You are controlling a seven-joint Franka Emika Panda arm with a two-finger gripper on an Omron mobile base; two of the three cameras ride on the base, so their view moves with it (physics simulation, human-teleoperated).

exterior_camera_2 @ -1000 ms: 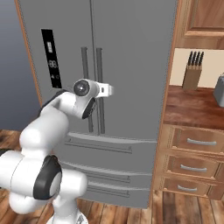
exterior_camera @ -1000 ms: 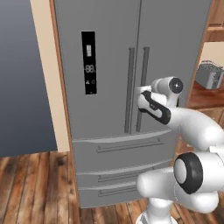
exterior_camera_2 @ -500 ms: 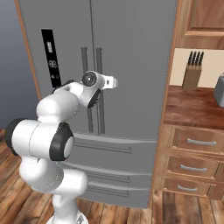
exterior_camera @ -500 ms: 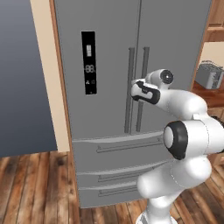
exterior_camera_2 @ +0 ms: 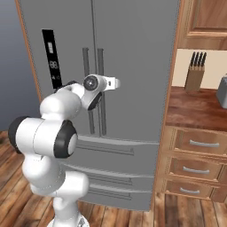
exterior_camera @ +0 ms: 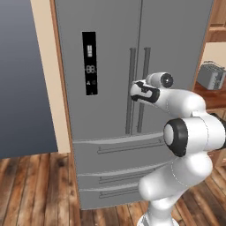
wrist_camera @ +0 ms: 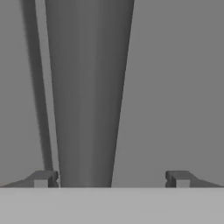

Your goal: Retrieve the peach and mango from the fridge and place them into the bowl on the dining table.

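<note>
Grey fridge (exterior_camera: 110,53), black display panel (exterior_camera: 89,63); reddish-brown plank floor (exterior_camera: 31,190).

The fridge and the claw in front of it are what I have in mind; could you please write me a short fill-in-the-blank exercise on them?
1. Both doors of the fridge are ____.
2. The claw has its jaws ____, one fingertip on each side of a vertical bar handle.
3. The black display panel sits on the fridge's ____ door.
4. On the wooden counter beside the fridge stands a ____ block.

Missing words: closed; open; left; knife
</note>
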